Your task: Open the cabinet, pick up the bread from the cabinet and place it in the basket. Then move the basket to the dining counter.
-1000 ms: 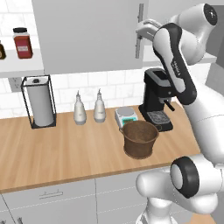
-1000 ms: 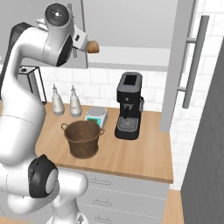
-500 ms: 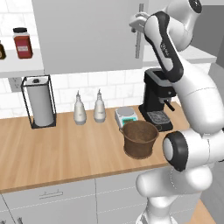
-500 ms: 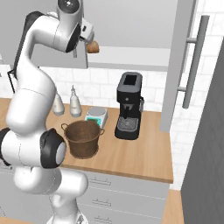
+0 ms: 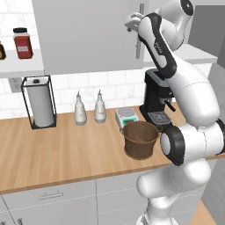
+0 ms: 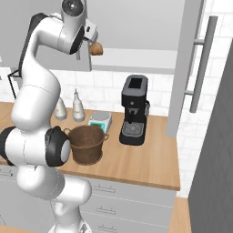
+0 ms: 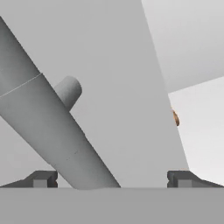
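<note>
The cabinet's [image 5: 88, 35] left door is shut, and its long steel handle [image 5: 140, 33] runs slantwise as a thick bar [image 7: 52, 131] across the hand view. My gripper [image 5: 132, 21] [image 7: 113, 179] is open, right at that handle, with the bar between its fingertips [image 7: 41, 179]. The bread [image 6: 96, 48] lies on the cabinet shelf past the door's edge, showing as a brown sliver [image 7: 175, 117] in the hand view. Below on the wooden counter stands the brown woven basket [image 5: 140, 139] [image 6: 87, 143]. The dining counter is out of view.
The cabinet's right door [image 6: 189, 68] stands swung open. A black coffee machine [image 5: 156, 99] [image 6: 134, 109], a small scale [image 5: 126, 117], two bottles [image 5: 79, 110] and a paper towel holder [image 5: 39, 103] line the counter's back. A spice jar [image 5: 22, 43] sits on the left shelf.
The arm has risen and straightened, bringing the hand up closer to the left door's handle. The jaws stayed open, and the bread and basket have not moved.
</note>
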You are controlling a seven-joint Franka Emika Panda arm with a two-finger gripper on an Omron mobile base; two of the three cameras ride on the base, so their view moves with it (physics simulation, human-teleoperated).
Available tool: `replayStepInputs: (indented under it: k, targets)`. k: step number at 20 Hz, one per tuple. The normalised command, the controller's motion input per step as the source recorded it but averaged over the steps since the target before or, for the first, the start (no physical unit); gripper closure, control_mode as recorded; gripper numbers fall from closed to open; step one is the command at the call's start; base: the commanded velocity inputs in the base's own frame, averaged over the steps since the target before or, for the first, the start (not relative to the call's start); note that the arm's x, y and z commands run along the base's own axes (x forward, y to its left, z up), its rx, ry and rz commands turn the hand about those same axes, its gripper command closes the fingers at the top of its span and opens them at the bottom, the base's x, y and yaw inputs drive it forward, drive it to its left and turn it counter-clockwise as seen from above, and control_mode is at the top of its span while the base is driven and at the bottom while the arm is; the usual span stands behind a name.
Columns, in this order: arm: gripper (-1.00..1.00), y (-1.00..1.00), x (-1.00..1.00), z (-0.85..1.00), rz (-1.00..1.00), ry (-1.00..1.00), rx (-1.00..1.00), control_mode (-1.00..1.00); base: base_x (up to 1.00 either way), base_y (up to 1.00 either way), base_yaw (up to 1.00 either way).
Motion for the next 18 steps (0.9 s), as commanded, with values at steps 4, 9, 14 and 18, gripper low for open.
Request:
replayStepInputs:
  k: [4, 9, 14, 18]
  targets:
    - [-1.00, 0.14, 0.63, -0.35, 0.00, -0.04, 0.00, -1.00, 0.00, 0.00, 0.00]
    - [-1.00, 0.06, 0.48, -0.14, 0.00, -0.01, 0.00, -1.00, 0.00, 0.00, 0.00]
    - [1.00, 0.21, 0.51, -0.23, 0.00, -0.06, 0.00, -1.00, 0.00, 0.00, 0.00]
    - [1.00, 0.19, 0.26, -0.12, 0.00, -0.10, 0.00, -1.00, 0.00, 0.00, 0.00]
